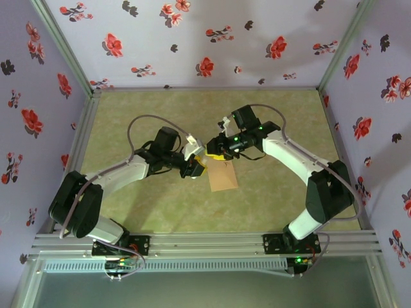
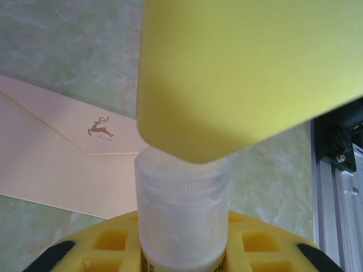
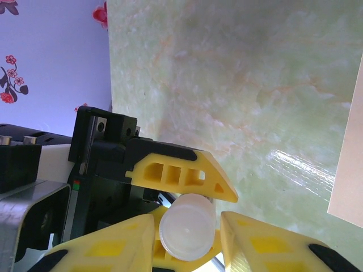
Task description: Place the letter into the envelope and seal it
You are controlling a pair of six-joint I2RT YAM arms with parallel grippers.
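The tan envelope [image 1: 223,174] lies flat on the table, its flap with a small deer mark showing in the left wrist view [image 2: 51,170]. The letter is out of view. Just above the envelope's far end the two grippers meet. My left gripper [image 1: 199,162] [image 2: 181,243] is shut on a white glue stick [image 2: 181,198]. The stick's translucent cap [image 3: 186,226] lies between the fingers of my right gripper [image 1: 216,153] [image 3: 187,229]. One right finger [image 3: 108,243] touches the cap and a thin gap shows at the other. Whether they press it I cannot tell.
An aluminium rail [image 2: 340,187] runs along the table edge beside the left gripper. Flowered walls [image 1: 205,38] close in the table's back and sides. Open green tabletop [image 1: 270,109] spreads behind the grippers and to the right of the envelope.
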